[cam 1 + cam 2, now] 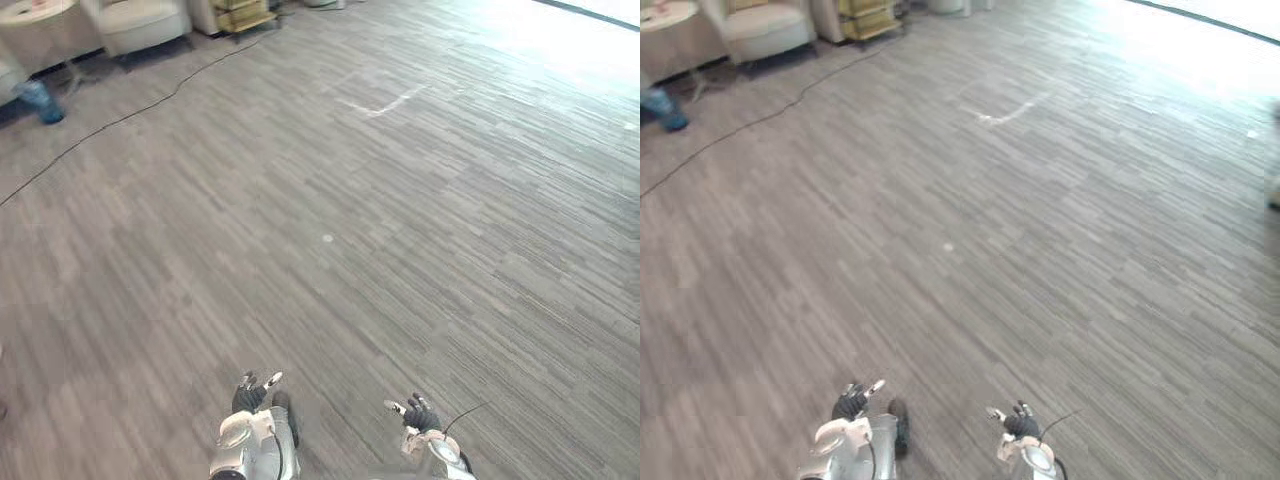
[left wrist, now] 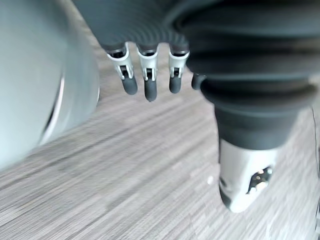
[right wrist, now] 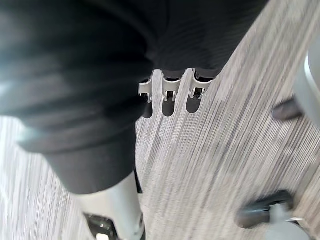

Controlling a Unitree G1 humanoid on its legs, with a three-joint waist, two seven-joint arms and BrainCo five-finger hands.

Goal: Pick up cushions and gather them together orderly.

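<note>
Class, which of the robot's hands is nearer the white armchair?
Left. The left hand is at the bottom of the eye view, with the armchair far off at the top left. The right hand lies further right, so farther away.

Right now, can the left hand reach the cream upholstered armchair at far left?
Probably not. The left hand hangs open at the view's near edge; the cream upholstered armchair stands far across the grey plank floor. Distance is the obstacle; walk closer first.
</note>
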